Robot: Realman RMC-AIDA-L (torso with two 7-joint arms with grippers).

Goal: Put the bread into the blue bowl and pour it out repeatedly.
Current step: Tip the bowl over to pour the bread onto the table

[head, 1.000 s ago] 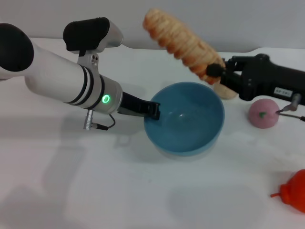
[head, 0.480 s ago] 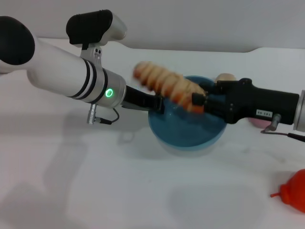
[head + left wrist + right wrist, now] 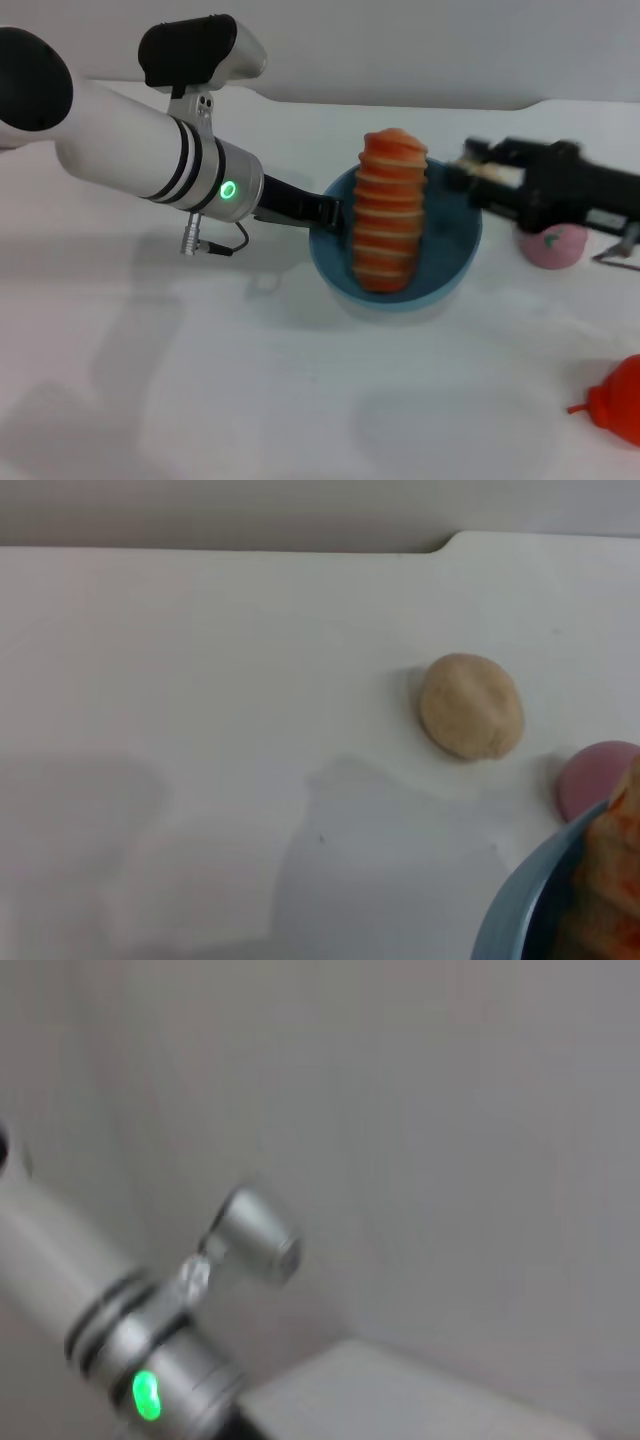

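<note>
The left claw (image 3: 325, 212) is clamped on the near-left rim of the bowl (image 3: 440, 275), steadying it on the table (image 3: 200, 380). Just right of that claw, the bread (image 3: 388, 212) leans slantwise inside the bowl, striped side to the head camera, its lower end down in the bowl and its top poking well above the rim. Right of the bread, the right claw (image 3: 470, 175) hangs above the bowl's far-right rim, apart from the loaf and holding nothing; it gapes about half open. Beyond that claw a pink ball (image 3: 552, 245) sits on the table, and the left wrist view shows a tan ball (image 3: 471, 706) nearby.

The putting-in step looks done. Next the pour falls due: probably the left claw lifts and tips the bowl, with the right arm drawn clear.
</note>
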